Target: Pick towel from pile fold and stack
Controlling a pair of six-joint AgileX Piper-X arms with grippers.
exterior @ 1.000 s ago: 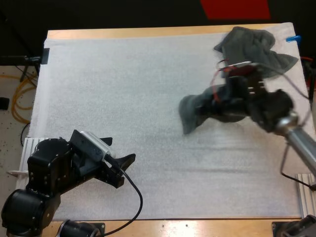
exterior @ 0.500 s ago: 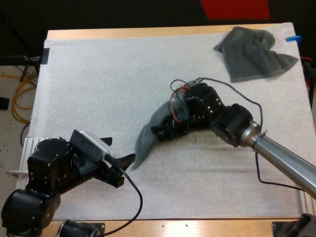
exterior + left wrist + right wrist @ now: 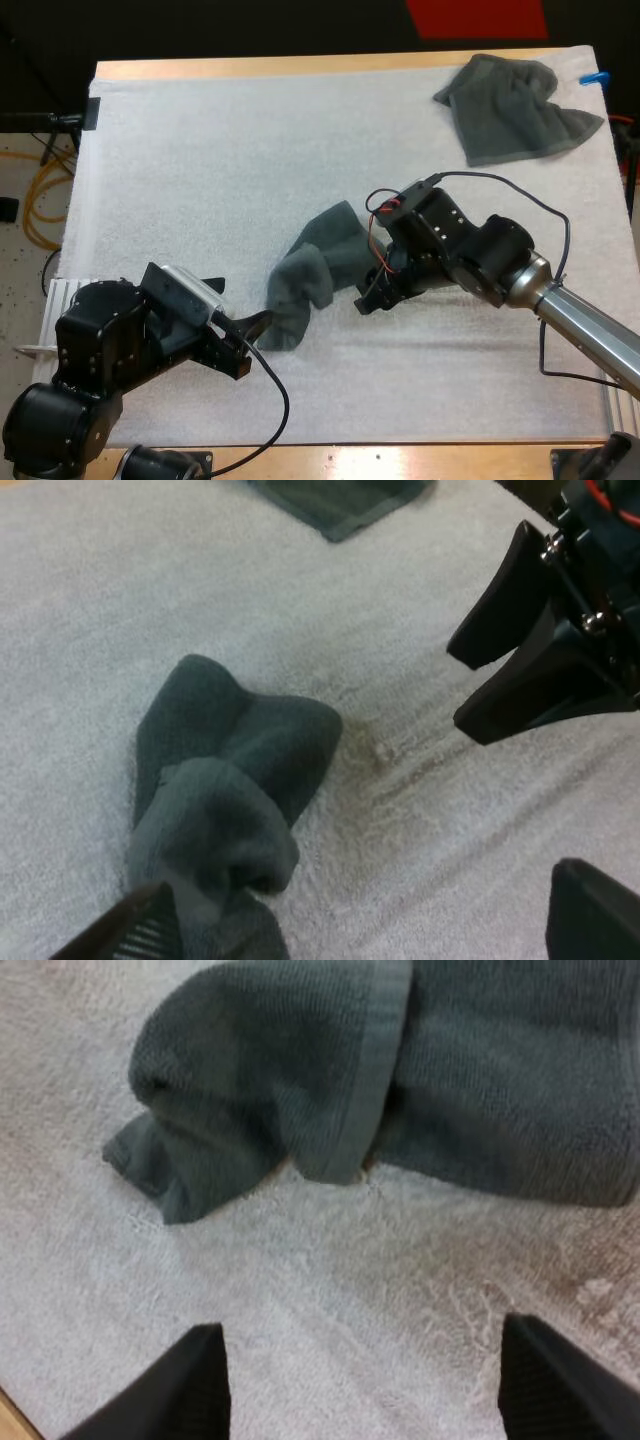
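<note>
While hanging well above the white mat (image 3: 200,150), spread wide and gripping nothing: right claw (image 3: 370,300), just right of the crumpled towel (image 3: 310,272) and apart from it. From the right wrist view, both black fingers (image 3: 190,1390) well apart, bare mat between them, the towel's hemmed fold just beyond the tips.

Near the middle of the mat, the crumpled towel itself: dark grey-green, bunched into a thick roll, running from far right to near left.

At the near left, left claw (image 3: 255,345), likewise open with nothing held. One fingertip (image 3: 140,925), seen from above, just beside the towel's near end; touching or not, cannot tell. From the left wrist view, right claw over bare mat, to the right of the towel.

At the far right corner of the mat, second towel (image 3: 515,110) of the same colour, loosely rumpled, well apart from both claws.

Under the mat, wooden bench (image 3: 300,66), bare wood along the far edge.
</note>
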